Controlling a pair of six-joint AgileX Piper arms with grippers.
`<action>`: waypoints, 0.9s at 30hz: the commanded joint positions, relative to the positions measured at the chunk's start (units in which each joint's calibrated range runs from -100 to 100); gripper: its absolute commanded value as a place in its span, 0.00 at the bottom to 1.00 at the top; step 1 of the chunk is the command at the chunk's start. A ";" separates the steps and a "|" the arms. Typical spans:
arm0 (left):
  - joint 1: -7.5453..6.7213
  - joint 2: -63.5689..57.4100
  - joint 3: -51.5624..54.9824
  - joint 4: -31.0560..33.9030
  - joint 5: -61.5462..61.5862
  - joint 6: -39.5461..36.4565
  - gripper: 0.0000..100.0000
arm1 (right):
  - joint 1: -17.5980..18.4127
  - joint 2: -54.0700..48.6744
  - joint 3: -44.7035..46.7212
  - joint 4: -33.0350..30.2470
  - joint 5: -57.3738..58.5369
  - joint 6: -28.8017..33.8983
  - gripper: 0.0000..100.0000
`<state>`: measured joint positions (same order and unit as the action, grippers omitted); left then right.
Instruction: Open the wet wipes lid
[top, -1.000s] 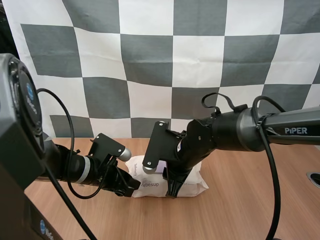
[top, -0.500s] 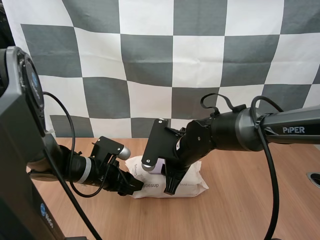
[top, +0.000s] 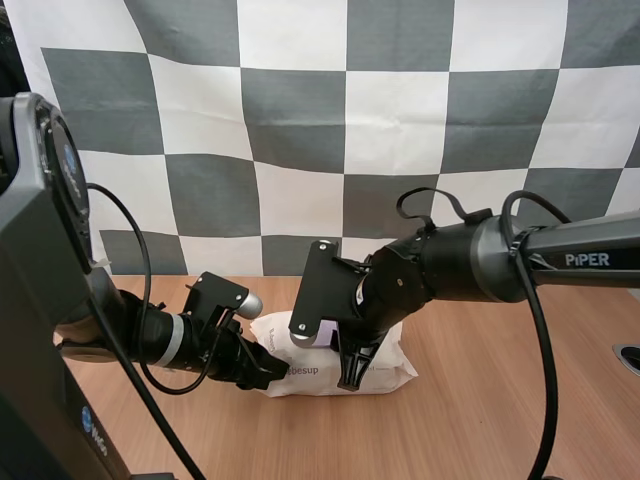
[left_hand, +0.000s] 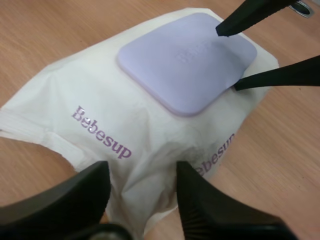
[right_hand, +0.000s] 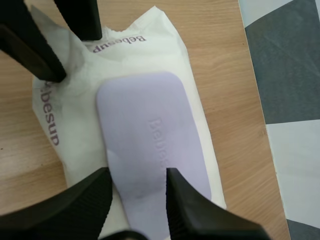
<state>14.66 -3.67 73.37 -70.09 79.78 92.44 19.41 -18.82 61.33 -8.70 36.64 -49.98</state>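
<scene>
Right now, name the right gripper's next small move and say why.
Probably lower the right gripper and hook a fingertip under the edge of the lid: the lid lies flat and shut, the open gripper hovers at that edge, and the left gripper is closing on the wet wipes pack.

- One pack (top: 390, 368) of wet wipes.
- One lilac lid (left_hand: 187, 62), on the pack's top face.
- One wooden desk (top: 500, 410) under it all.
- Two arms: a left arm (top: 150, 335) and a right arm (top: 470, 265).
- Two pincers, one to each arm: a left pincer (left_hand: 142, 170) and a right pincer (right_hand: 137, 175).
- Four black fingers (left_hand: 75, 200) in all, two to each pincer.
- Three "Bebesup" marks (left_hand: 102, 137): two purple ones printed on the wrapper and one raised on the lid.
</scene>
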 joint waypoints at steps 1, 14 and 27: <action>-0.06 -0.03 -0.04 -0.09 -0.04 0.95 0.38 | -0.02 1.06 0.01 -0.06 0.03 0.06 0.60; -0.06 -0.03 -0.04 0.12 -1.09 0.95 0.10 | -0.02 3.77 -0.08 -0.06 -3.75 1.91 0.60; -0.06 -0.03 -0.04 0.12 -1.09 0.95 0.00 | -0.02 3.77 -0.08 -0.06 -5.94 1.91 0.23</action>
<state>14.61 -3.67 73.37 -70.09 78.69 92.44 19.41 -15.10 61.18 -8.73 30.87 -48.09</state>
